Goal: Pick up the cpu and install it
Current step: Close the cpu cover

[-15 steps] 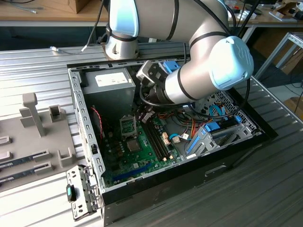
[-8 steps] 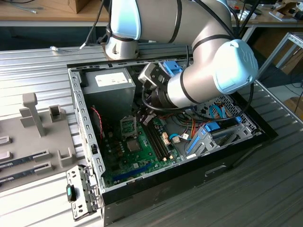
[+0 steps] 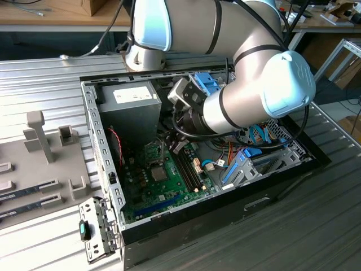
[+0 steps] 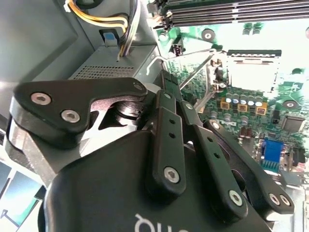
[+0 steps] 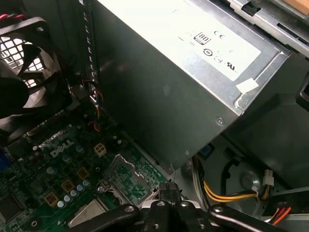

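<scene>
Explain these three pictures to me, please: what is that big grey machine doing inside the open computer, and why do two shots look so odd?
The grey-and-blue machine is a robot arm, seen from a camera off to the side. It reaches into an open computer case lying on a metal table. The other two shots come from cameras riding near the arm's wrist, so they look down past its black gripper. Its fingers are pressed together, and I see nothing between them. Below lie the green motherboard, its processor socket with the metal frame raised, and the silver power supply.
</scene>
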Robot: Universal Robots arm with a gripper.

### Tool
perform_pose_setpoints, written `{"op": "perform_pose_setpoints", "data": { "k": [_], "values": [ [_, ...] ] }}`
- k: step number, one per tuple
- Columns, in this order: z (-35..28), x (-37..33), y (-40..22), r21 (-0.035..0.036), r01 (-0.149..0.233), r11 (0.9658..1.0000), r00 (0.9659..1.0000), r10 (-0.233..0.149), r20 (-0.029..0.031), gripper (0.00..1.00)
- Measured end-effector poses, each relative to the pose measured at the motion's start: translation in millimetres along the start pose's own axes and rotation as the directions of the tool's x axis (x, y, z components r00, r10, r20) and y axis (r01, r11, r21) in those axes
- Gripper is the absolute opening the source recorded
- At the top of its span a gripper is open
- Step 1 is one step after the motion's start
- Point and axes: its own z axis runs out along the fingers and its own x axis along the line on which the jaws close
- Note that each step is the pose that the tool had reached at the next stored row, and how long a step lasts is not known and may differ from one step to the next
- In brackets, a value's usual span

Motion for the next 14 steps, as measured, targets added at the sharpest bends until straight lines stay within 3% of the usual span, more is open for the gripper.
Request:
{"op": "perform_pose_setpoints", "data": {
  "k": [14],
  "values": [
    [-13.2, 8.0, -4.3, -0.0001, 0.000, 1.0000, 1.0000, 0.000, 0.0001, 0.11]
  ]
}}
